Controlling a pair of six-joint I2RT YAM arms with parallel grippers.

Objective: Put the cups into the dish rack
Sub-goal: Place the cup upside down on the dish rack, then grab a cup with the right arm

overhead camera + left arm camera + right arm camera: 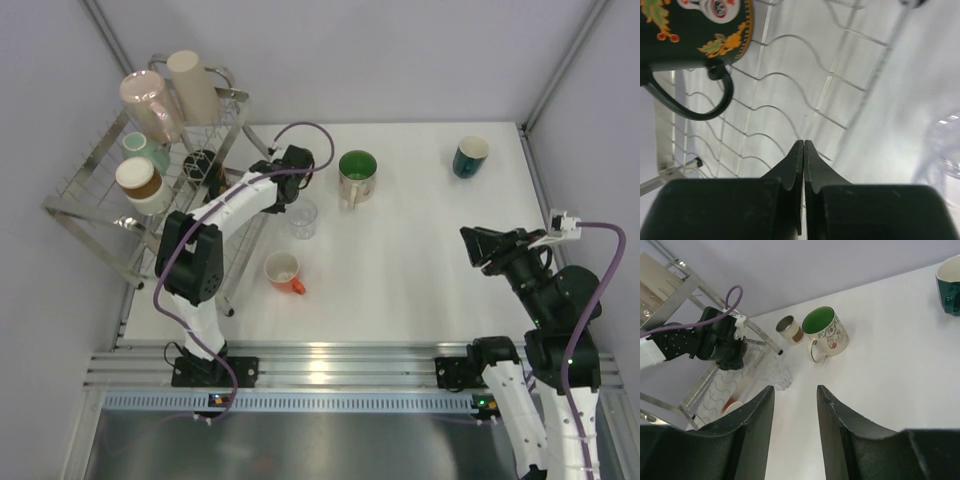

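A white table [420, 260] fills the middle of the scene, its top smooth and matte. Behind the table's far edge rises a plain pale grey back wall [380, 50], and similar panels stand at the table's left [40, 300] and right [612, 170]. Two slim metal posts [105, 35] slant up from the table's far corners. Along the table's near edge runs a band of ribbed aluminium rails [340, 362], and nearer than that lies a brushed metal sheet [300, 450].
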